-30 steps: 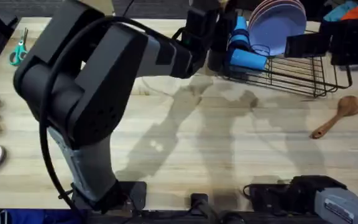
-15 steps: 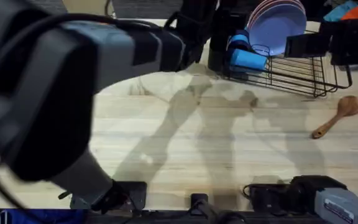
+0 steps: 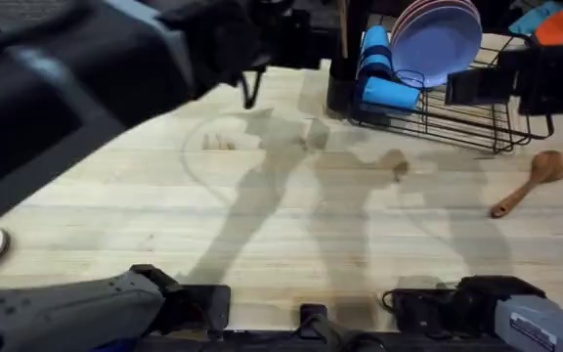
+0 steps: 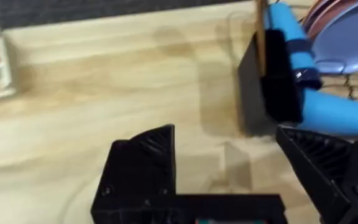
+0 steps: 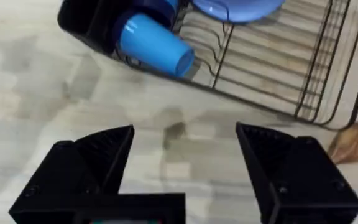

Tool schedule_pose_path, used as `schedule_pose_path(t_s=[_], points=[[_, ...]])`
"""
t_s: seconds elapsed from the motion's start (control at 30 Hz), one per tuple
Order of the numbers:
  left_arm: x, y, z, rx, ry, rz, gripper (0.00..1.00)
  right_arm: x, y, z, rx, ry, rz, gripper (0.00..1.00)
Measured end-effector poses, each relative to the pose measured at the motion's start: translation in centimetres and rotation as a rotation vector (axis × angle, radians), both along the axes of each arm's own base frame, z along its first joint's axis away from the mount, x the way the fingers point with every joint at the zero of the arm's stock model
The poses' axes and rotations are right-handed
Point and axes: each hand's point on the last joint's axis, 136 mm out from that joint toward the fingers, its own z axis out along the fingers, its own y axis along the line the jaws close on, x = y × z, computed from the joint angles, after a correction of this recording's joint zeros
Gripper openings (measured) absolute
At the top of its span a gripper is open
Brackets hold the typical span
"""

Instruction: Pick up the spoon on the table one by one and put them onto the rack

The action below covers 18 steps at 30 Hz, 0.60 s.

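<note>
The left hand (image 4: pixel 229 168) is hanging wide open over the surface (image 3: pixel 262 215), its two black fingers (image 4: pixel 145 158) well apart and gripping nothing. Just ahead of it and a little toward its right finger, the tall black cup (image 4: pixel 269 87) at the end of the rack (image 3: pixel 457 117) is standing upright. A slim brown stick is rising from that cup, and it is probably the handle of one spoon (image 4: pixel 260 28) already parked there, though its bowl is hidden.

Beyond the cup, a blue tumbler (image 3: pixel 389 91) is lying on its side in the rack, with lavender plates (image 3: pixel 438 39) standing behind it.

The right hand (image 5: pixel 185 162) is also spread wide and holding nothing, its fingers (image 5: pixel 98 155) hovering above bare surface just short of the rack's near wire edge. The other spoon (image 3: pixel 531 183) is lying flat on the surface past this hand's right finger, just outside the rack's corner, its round bowl nearest the rack and its handle slanting away.

This spoon is looking light, stiff and dry, so it should not flex or slip much, and it is not fragile. The best hold is likely across the slim handle near its middle, where the fingers can close fully. The shallow bowl would be giving a poorer, tilting grip. Since it is lying flat, the fingertips will need to come down nearly to the surface.
</note>
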Motion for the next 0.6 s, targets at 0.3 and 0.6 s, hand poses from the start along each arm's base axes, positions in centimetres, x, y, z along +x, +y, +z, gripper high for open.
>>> schedule_pose_path(t_s=[0.3,0.6], points=[[-4.1,5.8,1.5,0.041,0.076,0.082,0.993,-3.8,0.0,-2.7,0.0,0.19,0.0,0.994],[-5.0,6.6,1.7,0.048,0.089,0.093,0.993,-3.8,0.0,-2.7,0.001,0.191,0.0,0.994]])
